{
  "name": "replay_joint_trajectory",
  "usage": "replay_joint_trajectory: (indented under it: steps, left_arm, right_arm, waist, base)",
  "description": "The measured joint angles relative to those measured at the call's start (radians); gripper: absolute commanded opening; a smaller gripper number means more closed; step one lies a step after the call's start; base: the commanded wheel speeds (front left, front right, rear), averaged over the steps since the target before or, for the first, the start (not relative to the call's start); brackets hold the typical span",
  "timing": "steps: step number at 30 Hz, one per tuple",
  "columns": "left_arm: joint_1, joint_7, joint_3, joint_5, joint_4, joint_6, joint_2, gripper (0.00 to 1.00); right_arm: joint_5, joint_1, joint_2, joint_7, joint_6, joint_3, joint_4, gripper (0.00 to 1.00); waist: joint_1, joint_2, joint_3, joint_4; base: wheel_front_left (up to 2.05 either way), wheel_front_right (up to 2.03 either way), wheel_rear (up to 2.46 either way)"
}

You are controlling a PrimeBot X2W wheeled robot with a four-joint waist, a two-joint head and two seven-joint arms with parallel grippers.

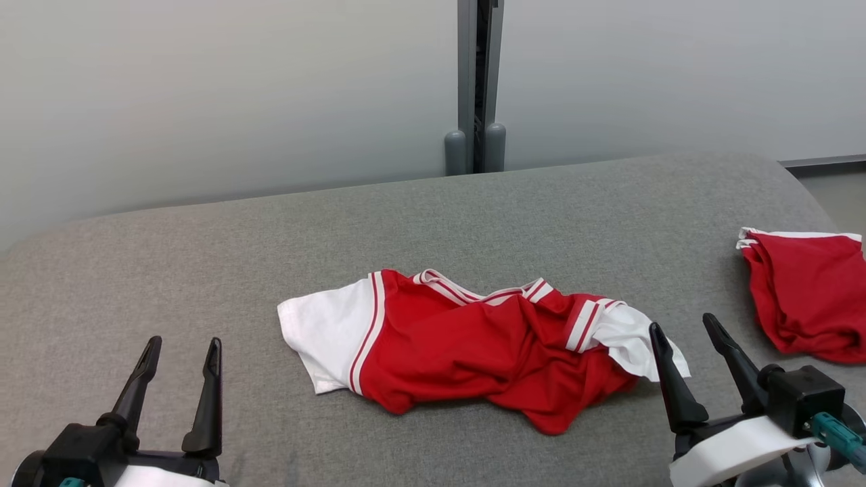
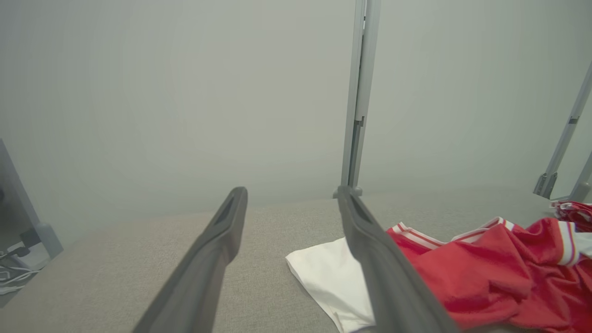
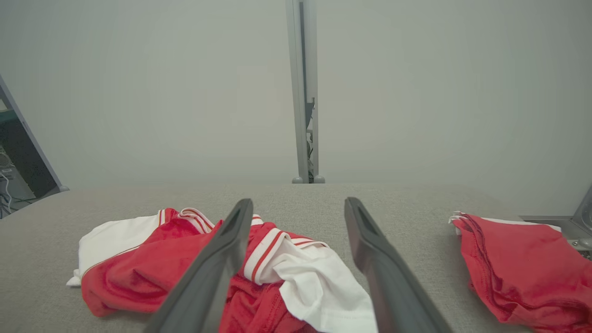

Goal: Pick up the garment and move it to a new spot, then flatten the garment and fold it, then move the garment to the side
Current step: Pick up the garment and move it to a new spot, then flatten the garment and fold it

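Distance decides this pick: you have the red-and-white shirt [image 1: 473, 338] lying crumpled in the middle of the grey padded surface [image 1: 406, 216], ahead of both arms and between them, its long axis running left to right across your head view. Both sets of jaws stand wide and hold nothing. The right gripper [image 1: 682, 323] is the nearer one. Its inner finger sits just beside the shirt's right white sleeve [image 1: 632, 341], which in the right wrist view lies straight ahead between the fingers. The left gripper [image 1: 185, 343] is well apart from the left white sleeve [image 1: 321, 331], with bare surface between them (in its wrist view the shirt lies off to the right of the fingers). I judge nothing of the task is done yet, so you would lead with the right arm, or bring the left inward first. Keep clear of the second red garment [image 1: 805, 297], lying apart at the far right.
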Motion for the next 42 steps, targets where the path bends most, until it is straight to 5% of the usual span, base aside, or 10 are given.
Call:
replay_joint_trajectory:
  steps: [42]
  left_arm:
    - [0.034, -0.001, 0.015, -0.039, 0.043, 0.013, 0.02, 1.0]
  right_arm:
    - [-0.007, 0.086, 0.002, 0.038, 0.0, -0.049, -0.074, 1.0]
  waist:
    - [0.0, -0.0001, -0.04, 0.04]
  base:
    - [0.0, 0.0, 0.0]
